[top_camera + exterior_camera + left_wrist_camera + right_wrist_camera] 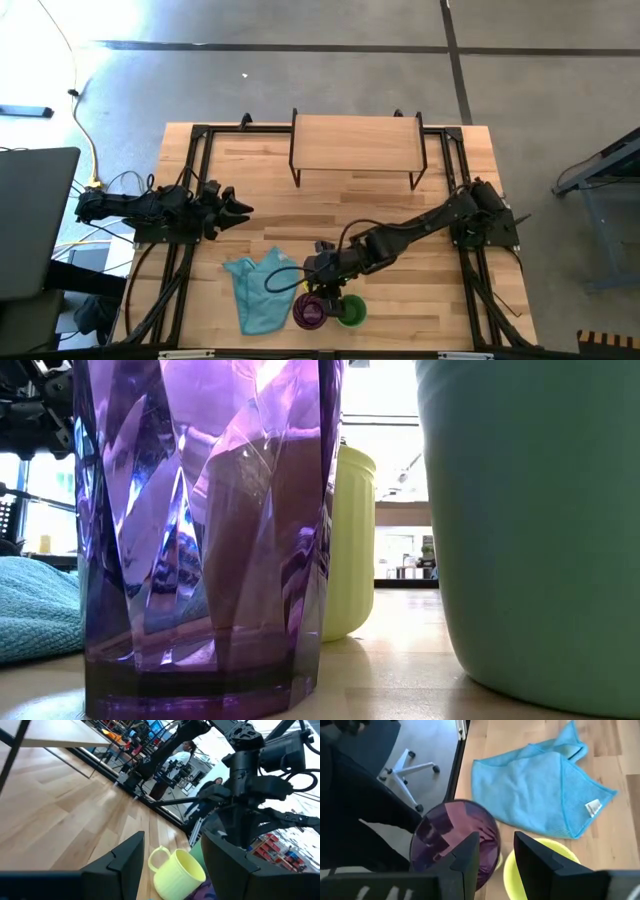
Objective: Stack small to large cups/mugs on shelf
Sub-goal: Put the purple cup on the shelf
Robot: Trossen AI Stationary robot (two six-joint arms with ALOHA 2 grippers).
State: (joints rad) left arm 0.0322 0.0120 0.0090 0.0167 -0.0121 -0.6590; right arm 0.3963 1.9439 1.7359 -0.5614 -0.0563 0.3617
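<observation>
The right gripper (496, 852), fingers spread, hovers above the small yellow plastic mug (540, 870), which stands beside the translucent purple tumbler (309, 312) and green plastic cup (351, 312) at the desk's near edge. Grasping the mug looks next, the light-wood shelf (355, 143) standing far back. The left gripper (238, 208) waits spread at left.

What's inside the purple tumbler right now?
Nothing visible: the right wrist view looks down into the purple tumbler and shows only its faceted walls. The right gripper covers part of the rim beside the yellow mug.
</observation>
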